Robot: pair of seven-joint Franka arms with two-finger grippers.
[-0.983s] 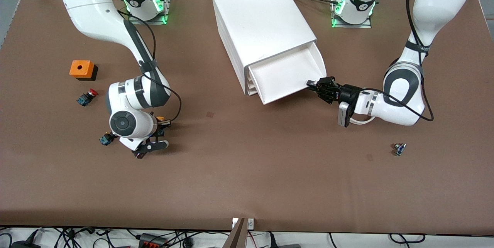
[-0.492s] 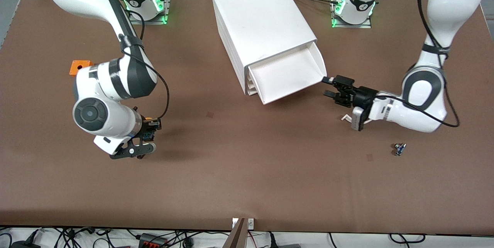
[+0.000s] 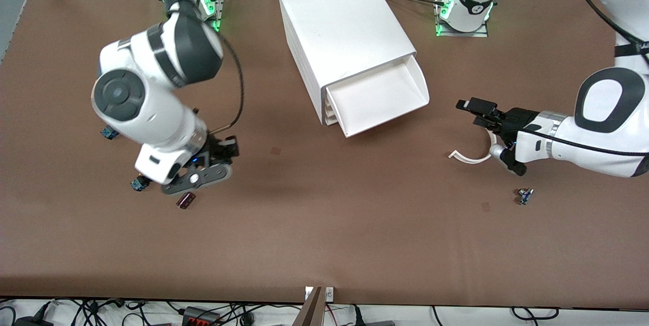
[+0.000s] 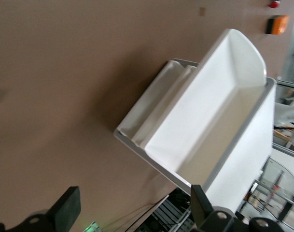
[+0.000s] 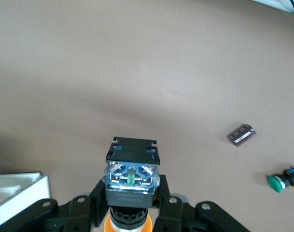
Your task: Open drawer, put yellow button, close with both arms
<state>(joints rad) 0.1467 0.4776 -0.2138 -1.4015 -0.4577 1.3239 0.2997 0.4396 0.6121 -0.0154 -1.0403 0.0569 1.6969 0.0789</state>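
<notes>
The button (image 5: 131,193) is small, hard and light. It is up in the air over the table, well apart from the cabinet (image 3: 340,27), toward the right arm's end. The right gripper (image 5: 130,205) is clamped on its body, a good place to hold it.

The drawer (image 3: 377,98), at the cabinet's top, is open with nothing seen inside.

The left gripper (image 3: 481,113) hangs near the drawer, jaws wide apart, holding nothing.

A green button (image 5: 284,179) and a little dark chip (image 3: 185,200) lie on the table, well apart from the cabinet. Nothing seems to block the way.
</notes>
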